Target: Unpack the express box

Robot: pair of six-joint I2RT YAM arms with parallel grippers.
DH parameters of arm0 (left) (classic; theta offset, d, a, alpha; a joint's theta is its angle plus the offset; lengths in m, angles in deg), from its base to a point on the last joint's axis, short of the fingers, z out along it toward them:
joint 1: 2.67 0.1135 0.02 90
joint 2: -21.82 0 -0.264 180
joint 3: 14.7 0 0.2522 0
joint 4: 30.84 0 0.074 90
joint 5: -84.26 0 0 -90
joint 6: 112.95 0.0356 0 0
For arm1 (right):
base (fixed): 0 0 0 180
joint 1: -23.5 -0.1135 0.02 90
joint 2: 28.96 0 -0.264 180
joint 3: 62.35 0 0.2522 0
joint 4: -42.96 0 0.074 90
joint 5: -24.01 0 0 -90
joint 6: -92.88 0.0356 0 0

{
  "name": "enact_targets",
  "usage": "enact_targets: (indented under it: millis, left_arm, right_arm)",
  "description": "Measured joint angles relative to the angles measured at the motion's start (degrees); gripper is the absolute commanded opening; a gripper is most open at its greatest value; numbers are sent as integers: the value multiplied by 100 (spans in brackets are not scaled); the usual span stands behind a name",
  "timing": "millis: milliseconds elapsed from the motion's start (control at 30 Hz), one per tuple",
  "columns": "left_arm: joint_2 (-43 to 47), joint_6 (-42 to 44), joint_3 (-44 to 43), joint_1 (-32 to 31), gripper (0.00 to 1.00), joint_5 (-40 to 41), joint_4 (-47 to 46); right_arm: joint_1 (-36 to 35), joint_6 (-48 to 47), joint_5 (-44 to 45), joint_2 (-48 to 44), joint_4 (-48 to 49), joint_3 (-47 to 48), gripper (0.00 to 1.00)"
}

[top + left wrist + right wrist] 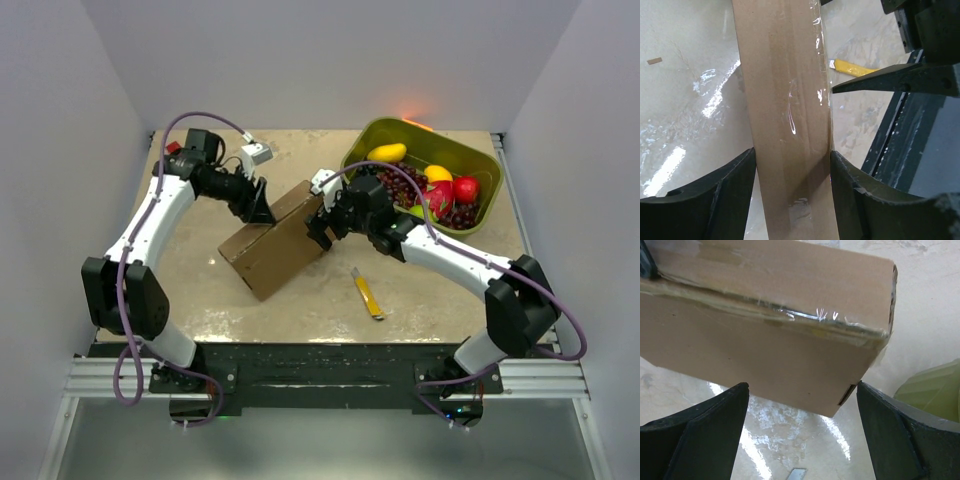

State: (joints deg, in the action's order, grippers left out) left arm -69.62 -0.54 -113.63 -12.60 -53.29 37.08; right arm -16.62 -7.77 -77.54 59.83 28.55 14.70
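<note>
Beige, mottled counter (200,290) sits inside a white-walled booth, with both arm bases bolted to a black rail along its near edge. Just beyond the rail, right of centre, a narrow yellow box cutter (367,295) lies flat by itself.

Past it, near the middle of the counter, the express box (280,242) lies diagonally, near-left to far-right. It is closed, and glossy clear tape (821,55) runs along an edge. The left jaws are clamped on the box at its far-left side; the left wrist view shows a dark finger (725,195) pressed against each side of the cardboard. The right jaws stand wide at the box's far-right end with nothing between them; in the right wrist view the box corner sits beyond the fingers (705,425). In the left wrist view, one right fingertip (875,82) points at the taped edge, just beside it.

At the far right an olive-green tub (372,132) holds a mango (387,152), red apple (466,188) and dark grapes (400,182).
</note>
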Motion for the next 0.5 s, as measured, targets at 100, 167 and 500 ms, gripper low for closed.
enact_targets:
  millis: [100, 167, 500]
  left_arm:
    - [-33, -195, 22, 166, 0, -393, -39]
    - [-35, -323, 72, 238, 0, -686, -96]
    - [-48, -896, 527, 485, 0, -2321, -409]
  right_arm:
    - [2, -11, 0, 0, 9, -4, 91]
    - [2, -13, 2, 2, 9, -7, 91]
    - [2, -221, 7, 597, 168, -15, 91]
